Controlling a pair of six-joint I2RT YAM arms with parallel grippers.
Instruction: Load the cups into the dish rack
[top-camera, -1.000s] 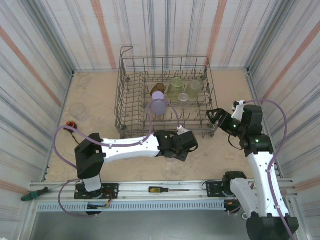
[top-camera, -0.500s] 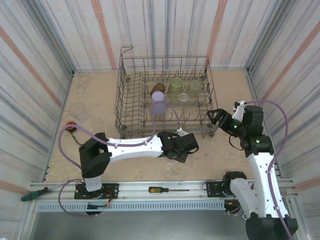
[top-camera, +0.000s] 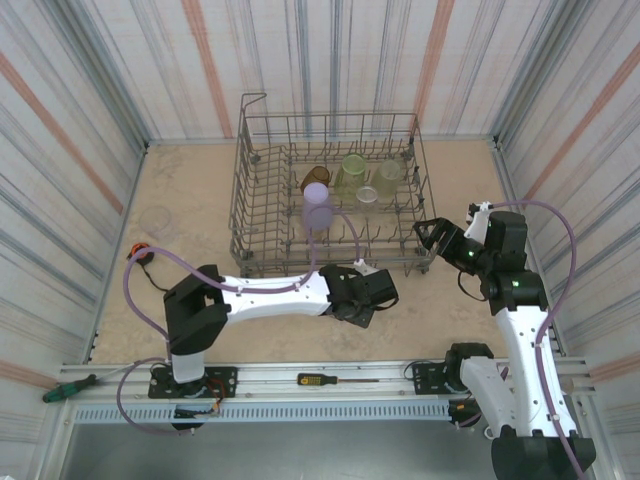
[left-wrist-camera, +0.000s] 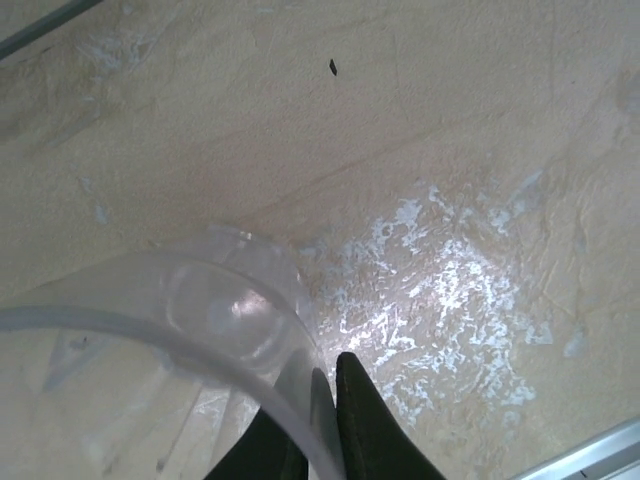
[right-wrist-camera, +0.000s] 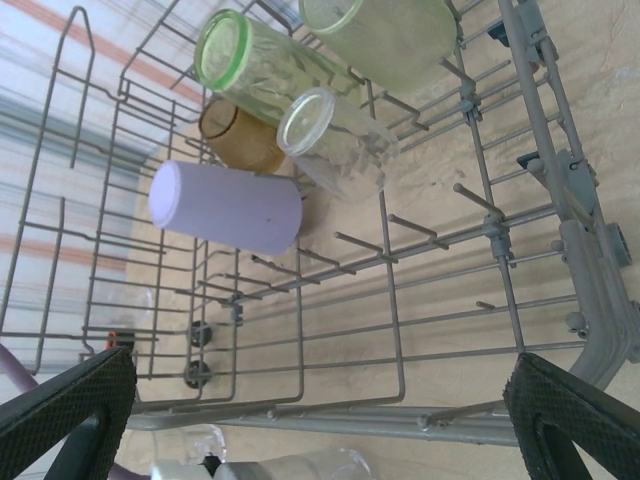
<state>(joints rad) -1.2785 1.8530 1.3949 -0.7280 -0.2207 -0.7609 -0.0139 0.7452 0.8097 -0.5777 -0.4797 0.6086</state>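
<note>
My left gripper (top-camera: 377, 291) is low over the sand-coloured table just in front of the dish rack (top-camera: 240, 190). In the left wrist view the left gripper (left-wrist-camera: 330, 378) is shut on the rim wall of a clear cup (left-wrist-camera: 200, 310), one finger inside and one outside. The clear cup (right-wrist-camera: 300, 465) also shows low in the right wrist view. Inside the dish rack (right-wrist-camera: 400, 300) lie a lavender cup (right-wrist-camera: 225, 207), an amber cup (right-wrist-camera: 240, 135), a green cup (right-wrist-camera: 270, 55), a clear cup (right-wrist-camera: 335, 140) and a yellowish cup (right-wrist-camera: 390, 30). At the rack's right front corner my right gripper (top-camera: 435, 235) stands open and holds nothing.
Another clear cup (top-camera: 155, 220) stands on the table far left, with a small orange round object (top-camera: 141, 250) near it. A screwdriver (top-camera: 330, 379) and a green-handled tool (top-camera: 65, 388) lie on the front rail. Striped walls close in the table.
The left gripper's fingers have shut on the clear cup's rim. The left arm's elbow has shifted a little right. The right arm has not moved.
</note>
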